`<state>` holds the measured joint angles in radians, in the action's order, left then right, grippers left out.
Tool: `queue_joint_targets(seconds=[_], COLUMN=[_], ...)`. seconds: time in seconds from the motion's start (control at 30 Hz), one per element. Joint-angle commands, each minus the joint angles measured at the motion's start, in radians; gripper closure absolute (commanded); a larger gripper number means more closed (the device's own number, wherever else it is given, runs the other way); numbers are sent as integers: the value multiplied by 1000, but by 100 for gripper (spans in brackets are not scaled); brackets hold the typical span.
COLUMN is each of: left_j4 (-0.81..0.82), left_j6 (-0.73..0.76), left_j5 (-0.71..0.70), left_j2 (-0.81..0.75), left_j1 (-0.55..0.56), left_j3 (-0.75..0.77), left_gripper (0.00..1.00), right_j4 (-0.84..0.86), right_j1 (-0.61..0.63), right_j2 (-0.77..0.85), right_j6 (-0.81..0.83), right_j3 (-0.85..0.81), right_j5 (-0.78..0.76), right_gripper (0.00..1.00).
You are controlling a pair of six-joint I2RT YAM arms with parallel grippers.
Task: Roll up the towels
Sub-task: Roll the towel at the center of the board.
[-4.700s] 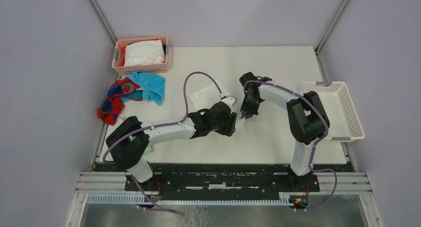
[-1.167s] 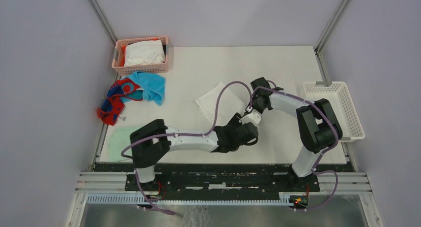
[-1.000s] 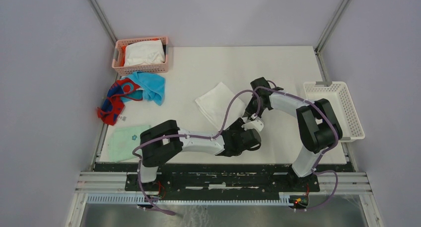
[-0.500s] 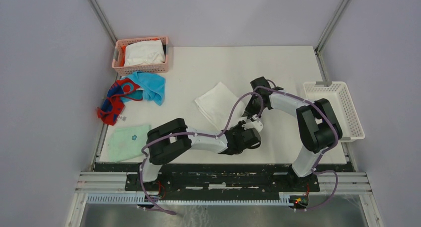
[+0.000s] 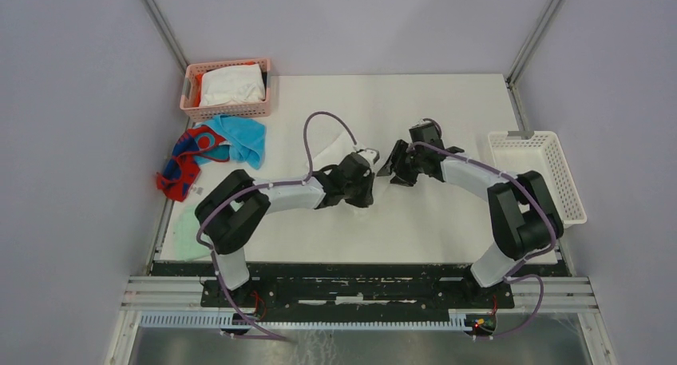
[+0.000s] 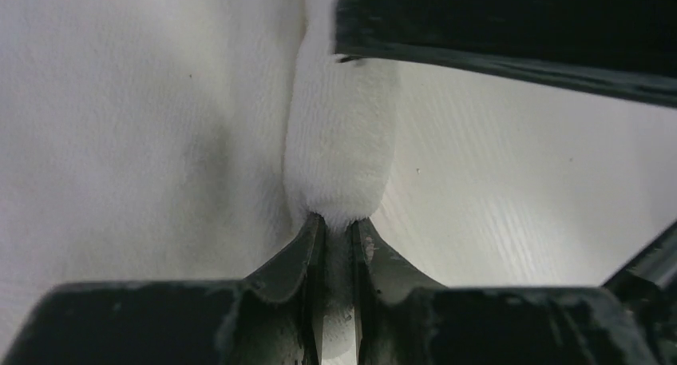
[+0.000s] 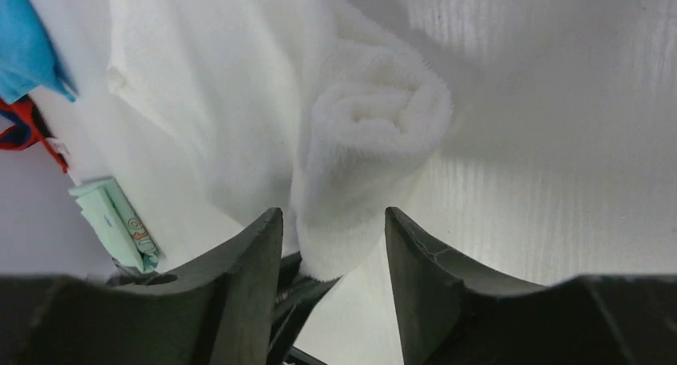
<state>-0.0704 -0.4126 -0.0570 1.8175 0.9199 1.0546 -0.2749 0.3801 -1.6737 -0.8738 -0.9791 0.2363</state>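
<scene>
The white towel (image 7: 375, 125) lies mid-table, one edge wound into a thick roll (image 6: 339, 141), the rest spread flat (image 5: 326, 152). My left gripper (image 6: 338, 221) is shut on the near end of that roll. My right gripper (image 7: 334, 217) stands open just before the roll's other end, apart from it, close against the left gripper (image 5: 369, 167) in the top view. The turquoise towel (image 5: 239, 137) and the red towel with dark-blue blotches (image 5: 185, 161) lie crumpled together at the table's left edge.
A pink basket (image 5: 227, 109) holding a white cloth stands at the back left. A white basket (image 5: 536, 177) sits off the table's right edge. A pale mint-green folded cloth (image 5: 182, 229) lies at the front left, partly under the left arm.
My left gripper came down a little and closed on the white towel's rolled edge. My right gripper opened and let go of the roll.
</scene>
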Motion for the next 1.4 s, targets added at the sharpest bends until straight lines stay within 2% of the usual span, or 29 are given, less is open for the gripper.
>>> queue_joint_targets(seconds=[0.0,0.2,0.33,0.53,0.8,0.9,1.0,1.27,1.37], left_j4=[64,148,172,156,155,143,136,179,184], left_j6=[-220,-347,-407,-419,-425,-424,-420,-457,-454], left_j5=[331,517,569,581,576,559,545,518,494], left_j2=[-2,58,98,133,157,157,153,108,66], left_j1=[-102,-208,-255,-275,-275,-276,-276,-274,-269], left_j3=[-81,-97,-93,-83,-80,-79,-82,-168,-199], left_gripper=[86,86,86,85,85,85,84,80,75], right_j4=[199,397,507,650,672,560,454,197,86], right_j1=[-42,-72,-72,-70,-49,-29,-23,-15,-5], right_j2=[123,175,134,34,-83,-86,-77,-90,-93], right_j6=[-5,-45,-94,-189,-231,-200,-168,-124,-106], right_j3=[93,238,296,327,273,239,208,102,45], right_j5=[76,120,133,131,102,64,5,-95,-130], right_gripper=[39,27,25,22,20,20,26,61,67])
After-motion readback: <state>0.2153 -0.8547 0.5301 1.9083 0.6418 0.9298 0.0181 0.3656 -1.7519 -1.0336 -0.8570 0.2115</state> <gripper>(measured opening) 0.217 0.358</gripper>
